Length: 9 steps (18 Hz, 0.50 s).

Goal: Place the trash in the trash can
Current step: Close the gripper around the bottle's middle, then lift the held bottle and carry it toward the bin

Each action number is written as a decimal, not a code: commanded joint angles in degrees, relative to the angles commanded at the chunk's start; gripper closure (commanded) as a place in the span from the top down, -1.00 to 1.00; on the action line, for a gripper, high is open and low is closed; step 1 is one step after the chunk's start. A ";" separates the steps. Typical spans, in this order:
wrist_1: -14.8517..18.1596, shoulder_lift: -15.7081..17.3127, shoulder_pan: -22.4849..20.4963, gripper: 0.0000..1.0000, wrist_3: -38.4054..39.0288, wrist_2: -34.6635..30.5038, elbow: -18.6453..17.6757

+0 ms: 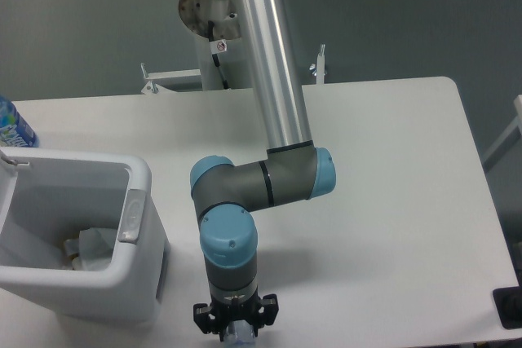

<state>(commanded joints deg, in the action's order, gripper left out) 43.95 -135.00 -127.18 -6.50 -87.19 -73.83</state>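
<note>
Fingers (236, 333) cut by frame edge, grip unclear | bin (139, 170) just left, wrapper (91, 244) inside | bottle (12, 126) behind bin

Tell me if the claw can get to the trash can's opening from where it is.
Probably yes. The claw sits low at the table's near edge, right of the trash can; its open top is uncovered and nothing stands between.

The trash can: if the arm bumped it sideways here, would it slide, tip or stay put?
The trash can would likely slide rather than tip: it looks broad and squat on the smooth table. It is probably light, being plastic-looking and holding only some crumpled white trash.
</note>
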 joint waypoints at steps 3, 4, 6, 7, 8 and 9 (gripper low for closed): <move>-0.17 1.31 -0.26 0.22 -2.36 0.09 0.17; -0.26 2.36 -0.70 0.22 -3.42 0.17 0.52; -0.44 5.09 -3.59 0.22 -2.55 0.96 2.36; -0.44 5.71 -4.21 0.23 -1.68 2.45 4.20; -0.53 6.32 -4.83 0.23 0.33 4.03 6.05; -0.88 6.76 -5.79 0.23 2.27 5.35 8.15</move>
<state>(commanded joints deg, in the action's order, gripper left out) 43.07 -128.24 -132.97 -4.24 -81.84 -65.68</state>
